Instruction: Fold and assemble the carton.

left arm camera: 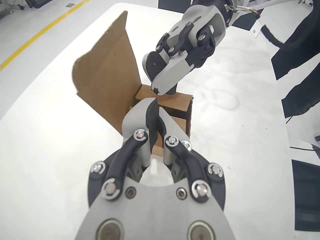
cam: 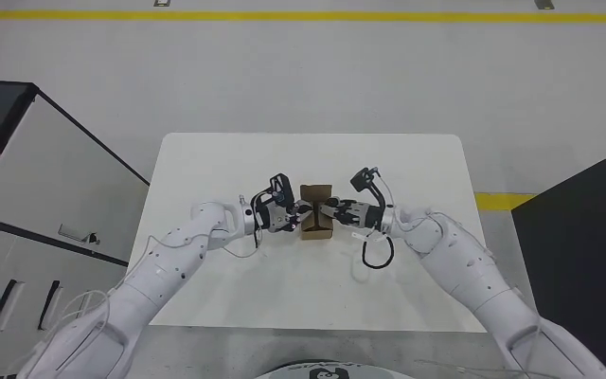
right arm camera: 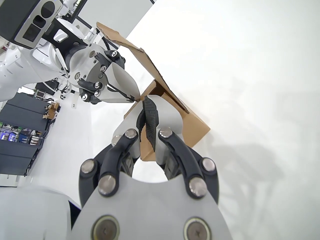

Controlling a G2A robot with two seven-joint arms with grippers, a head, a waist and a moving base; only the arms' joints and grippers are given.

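- The carton (cam: 316, 232) stands as an open-topped box, with the middle of the white table (cam: 398, 284) under it. Its walls are raised and squared, so I judge the forming of the body to be done.
- One broad flap (left arm camera: 107, 76) rises from the carton's far wall, leaning a little outward and not yet folded over. The top is therefore not closed.
- A smaller flap (left arm camera: 181, 101) at the carton's right end lies turned inward, roughly level with the rim. This looks like the step in hand.
- The left gripper (left arm camera: 153, 104) is at the carton's left end, its fingers pressed together and their tips at the rim. I cannot tell whether any card is nipped between them.
- The right gripper (right arm camera: 147, 106) is at the carton's right end, fingers likewise closed with pad against pad. Their tips bear down on the inward flap; it seems to push rather than grasp.
- Left to do, as I judge it: settle the end flaps inside, bring the broad flap down over the opening and tuck it in. Roughly the later half of the job remains.
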